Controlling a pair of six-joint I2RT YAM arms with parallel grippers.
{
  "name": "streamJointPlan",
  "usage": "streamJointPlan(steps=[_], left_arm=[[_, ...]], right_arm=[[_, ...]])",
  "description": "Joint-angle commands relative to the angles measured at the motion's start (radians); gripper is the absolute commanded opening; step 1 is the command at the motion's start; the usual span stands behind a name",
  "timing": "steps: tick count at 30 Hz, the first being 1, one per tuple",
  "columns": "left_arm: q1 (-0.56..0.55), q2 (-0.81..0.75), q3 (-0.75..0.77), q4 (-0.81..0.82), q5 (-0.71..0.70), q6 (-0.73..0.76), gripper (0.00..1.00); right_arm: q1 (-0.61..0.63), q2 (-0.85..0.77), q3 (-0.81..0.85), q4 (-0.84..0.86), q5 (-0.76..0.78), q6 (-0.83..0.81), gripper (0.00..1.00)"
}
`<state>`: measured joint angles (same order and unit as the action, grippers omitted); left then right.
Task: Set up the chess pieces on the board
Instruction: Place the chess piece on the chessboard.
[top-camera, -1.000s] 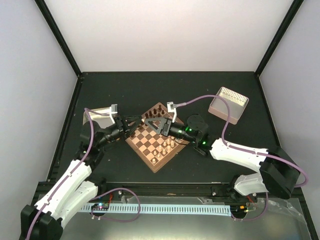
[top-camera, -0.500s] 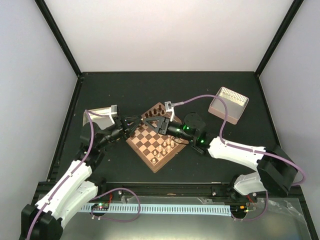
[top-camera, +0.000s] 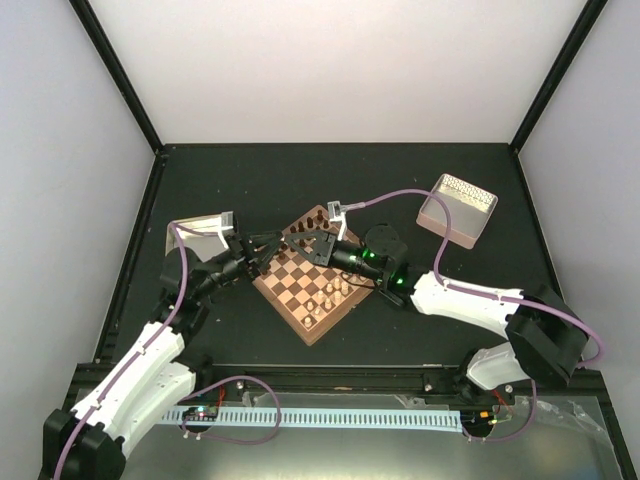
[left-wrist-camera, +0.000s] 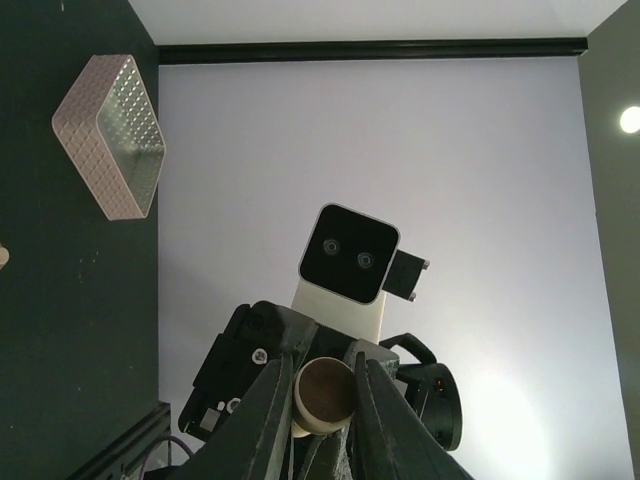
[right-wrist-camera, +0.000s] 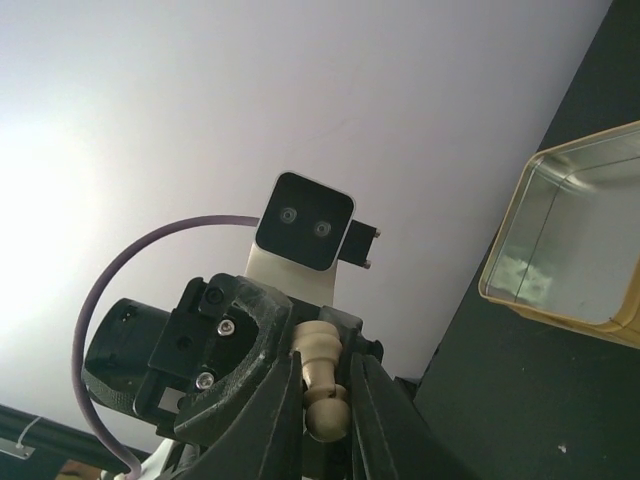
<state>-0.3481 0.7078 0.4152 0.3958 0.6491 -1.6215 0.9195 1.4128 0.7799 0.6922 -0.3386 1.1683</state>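
- Here, the pale cream turned wooden chess piece (left-wrist-camera: 325, 395) is off the surface, lying roughly level between the two arms' fingertips. In the top view that spot is over the far-left edge of the board.
- In the left wrist view its round base, with a dark brown disc in the middle, faces the camera. In the right wrist view its knobbed head end points toward the lens.
- The left gripper (left-wrist-camera: 325, 352) is clamped on the base end, one finger pressed against each side.
- The right gripper (right-wrist-camera: 322, 345) faces it head-on. Its two fingers sit tight against the sides of the head end, so both grippers have hold of the same piece.
- The square wooden chessboard of dark brown and light tan squares (top-camera: 290, 290) lies turned like a diamond on the black table (top-camera: 400, 180), directly under the meeting grippers.
- Several small chessmen (top-camera: 335, 290) stand on its near-right squares, and a few more are by the far corner; their kinds are too small to tell.
- A shallow yellowish metal tray (top-camera: 200, 228) sits to the left of the board, beside the left arm.
- A pinkish rectangular bin (top-camera: 457, 208) stands well apart at the far right.
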Motion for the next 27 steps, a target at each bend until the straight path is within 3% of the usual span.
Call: streamJointPlan(steps=[1, 9, 14, 19, 22, 27], left_arm=[[-0.002, -0.013, -0.004, 0.038, -0.021, -0.028, 0.05], [-0.002, -0.003, -0.007, 0.038, -0.024, -0.028, 0.05], [-0.002, -0.002, -0.005, 0.022, -0.033, -0.018, 0.05], [-0.001, -0.002, -0.003, -0.014, -0.041, 0.007, 0.06], [-0.002, -0.008, 0.0, -0.05, -0.046, 0.042, 0.11], [-0.002, -0.02, 0.0, -0.116, -0.058, 0.1, 0.27]], right_arm=[[0.002, -0.005, 0.027, 0.038, 0.014, 0.005, 0.12], [0.002, 0.006, 0.036, 0.037, -0.032, 0.013, 0.19], [0.002, 0.012, 0.043, 0.032, -0.044, 0.022, 0.06], [0.002, -0.001, 0.063, -0.018, -0.042, 0.007, 0.01], [0.002, -0.019, 0.058, -0.06, -0.03, -0.002, 0.01], [0.002, -0.05, 0.055, -0.152, -0.018, -0.018, 0.01]])
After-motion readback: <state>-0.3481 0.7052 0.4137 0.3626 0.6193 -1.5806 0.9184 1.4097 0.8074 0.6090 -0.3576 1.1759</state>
